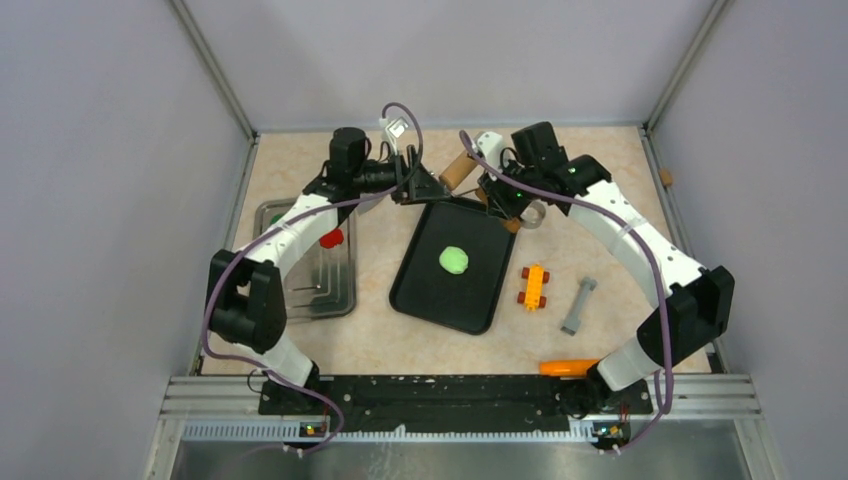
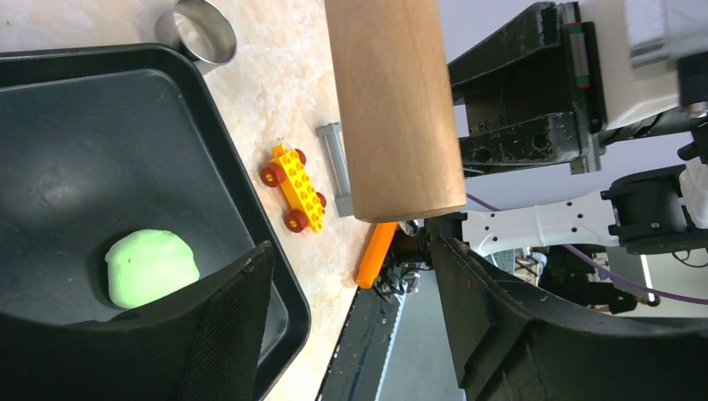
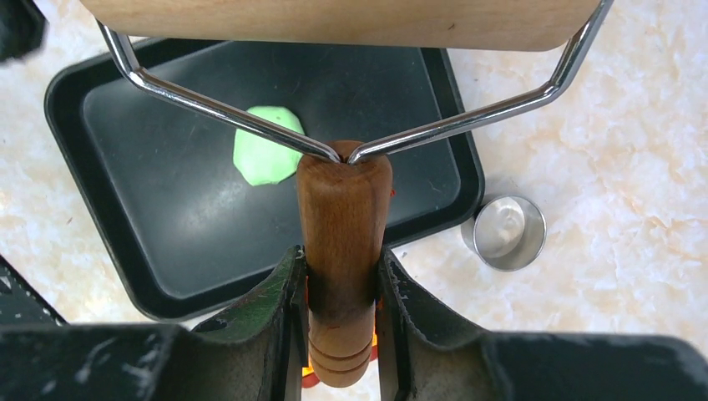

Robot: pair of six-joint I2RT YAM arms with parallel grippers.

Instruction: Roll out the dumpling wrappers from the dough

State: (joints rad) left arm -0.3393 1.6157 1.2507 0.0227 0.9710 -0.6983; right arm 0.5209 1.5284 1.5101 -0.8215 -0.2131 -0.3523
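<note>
The dough is seen as a thick blob in the black tray, not yet rolled; no wrappers are cut. The roller handle is gripped by the right claw; the left claw stands wide, empty

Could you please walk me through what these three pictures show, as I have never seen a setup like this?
Two robot arms are bolted at the near edge of a table. One picture looks down from above; the other two come from a camera on each wrist. On the table lies a black tray with a blob of green dough in it. Beside it are a metal ring cutter, a yellow toy car, a grey bar, an orange piece and a clear bin. The right gripper is closed on the wooden handle of a rolling pin. The left gripper is open, and the roller end is just beyond its fingertips.
</note>
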